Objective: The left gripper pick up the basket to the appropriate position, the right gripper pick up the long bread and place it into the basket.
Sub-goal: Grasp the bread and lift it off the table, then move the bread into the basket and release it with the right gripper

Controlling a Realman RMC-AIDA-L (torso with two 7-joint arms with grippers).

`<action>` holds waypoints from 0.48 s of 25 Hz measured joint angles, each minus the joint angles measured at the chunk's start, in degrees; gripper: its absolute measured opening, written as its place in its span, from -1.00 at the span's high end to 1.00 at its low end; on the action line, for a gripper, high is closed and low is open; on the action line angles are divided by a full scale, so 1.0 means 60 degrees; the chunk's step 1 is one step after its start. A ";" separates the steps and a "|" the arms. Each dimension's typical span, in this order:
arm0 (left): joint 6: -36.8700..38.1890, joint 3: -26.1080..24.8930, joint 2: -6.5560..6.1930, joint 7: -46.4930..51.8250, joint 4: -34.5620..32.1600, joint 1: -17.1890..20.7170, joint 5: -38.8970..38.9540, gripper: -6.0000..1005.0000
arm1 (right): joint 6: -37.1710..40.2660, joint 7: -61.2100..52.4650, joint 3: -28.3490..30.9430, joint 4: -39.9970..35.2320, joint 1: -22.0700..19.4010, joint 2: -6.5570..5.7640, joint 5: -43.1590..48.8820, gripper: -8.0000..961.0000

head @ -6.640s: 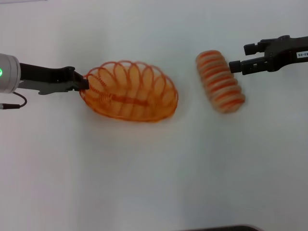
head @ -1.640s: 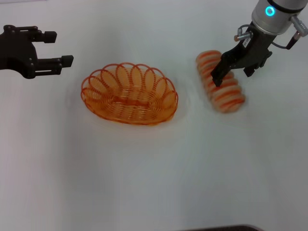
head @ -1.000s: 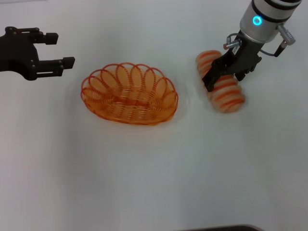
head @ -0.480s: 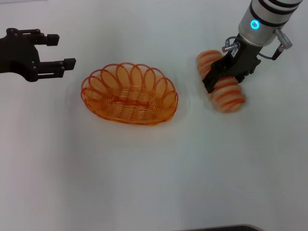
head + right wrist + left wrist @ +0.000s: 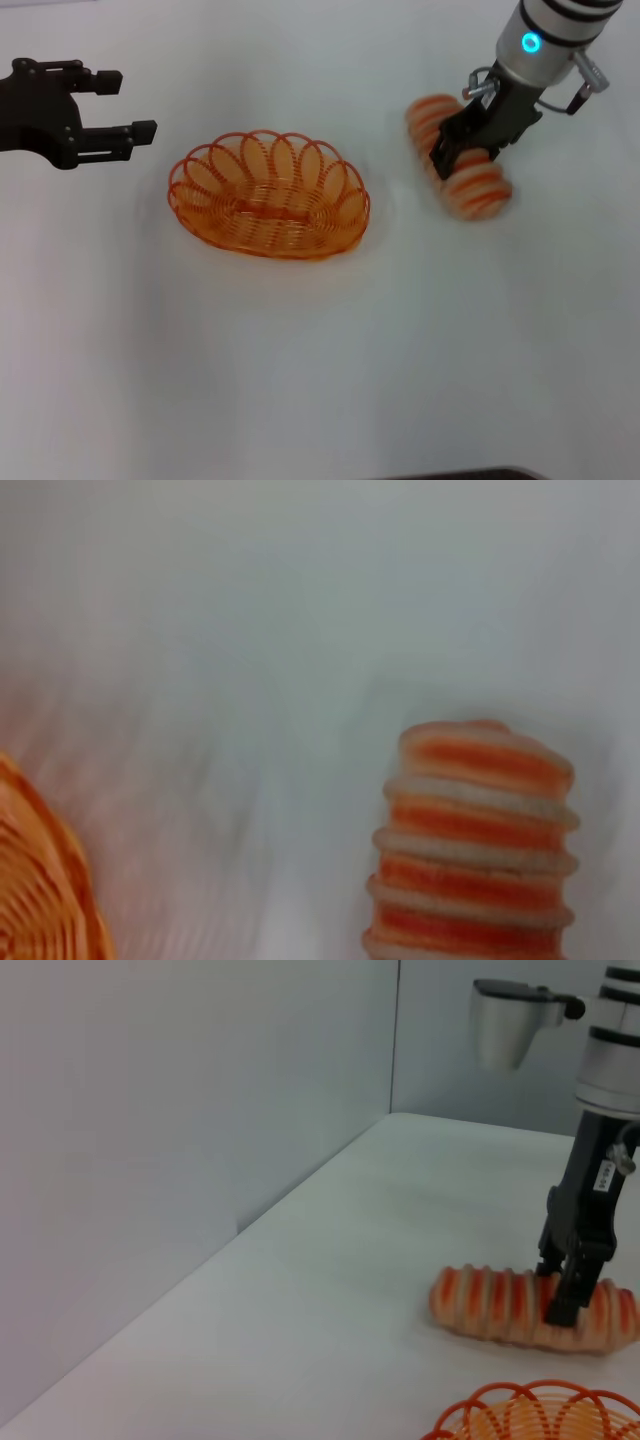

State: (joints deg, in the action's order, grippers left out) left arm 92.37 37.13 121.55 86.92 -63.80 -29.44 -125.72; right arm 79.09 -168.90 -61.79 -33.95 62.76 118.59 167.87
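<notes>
An oval orange wire basket with a looped, scalloped rim sits on a smooth white counter. To the basket's right lies the long bread, a ridged tan loaf with orange crosswise stripes. The right end effector straddles the loaf's middle, black fingers closing toward its sides. To the basket's left, the left end effector hovers with fingers spread, holding nothing.
</notes>
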 joint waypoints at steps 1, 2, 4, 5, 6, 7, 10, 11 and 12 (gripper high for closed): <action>0.0000 -0.0010 0.0000 0.0000 0.0000 0.0000 0.0000 -0.40 | 0.0058 0.0004 -0.0001 -0.0154 -0.0044 0.0006 0.0000 -0.49; 0.0001 -0.0015 0.0000 0.0001 0.0000 0.0000 0.0000 -0.40 | 0.0109 0.0012 -0.0001 -0.0290 -0.0093 0.0012 0.0000 -0.45; 0.0000 -0.0026 0.0000 0.0004 0.0000 0.0000 0.0000 -0.40 | 0.0265 0.0057 0.0000 -0.0470 -0.0145 0.0019 0.0000 -0.39; 0.0000 -0.0031 0.0000 0.0005 0.0000 0.0001 0.0000 -0.40 | 0.0330 0.0086 -0.0001 -0.0541 -0.0157 0.0021 0.0000 -0.36; -0.0001 -0.0039 0.0000 0.0006 0.0000 0.0003 0.0000 -0.40 | 0.0448 0.0161 0.0000 -0.0690 -0.0183 0.0023 -0.0001 -0.30; -0.0021 -0.0044 0.0000 0.0006 0.0000 0.0008 0.0003 -0.40 | 0.0770 0.0350 0.0000 -0.1107 -0.0265 0.0042 -0.0017 -0.25; -0.0116 -0.0051 0.0000 -0.0001 0.0003 0.0013 0.0016 -0.40 | 0.1189 0.0625 -0.0001 -0.1634 -0.0332 0.0078 -0.0034 -0.20; -0.0152 -0.0051 0.0000 -0.0007 0.0015 0.0014 0.0021 -0.40 | 0.1406 0.0774 0.0000 -0.1861 -0.0348 0.0085 -0.0043 -0.18; -0.0186 -0.0051 0.0000 -0.0017 0.0035 0.0013 0.0039 -0.40 | 0.1567 0.0906 0.0000 -0.2039 -0.0350 0.0088 -0.0046 -0.16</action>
State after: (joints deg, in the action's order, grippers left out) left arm 91.26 36.82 121.55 86.82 -63.59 -29.36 -125.48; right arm 88.49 -163.47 -61.79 -46.18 60.66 119.11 167.60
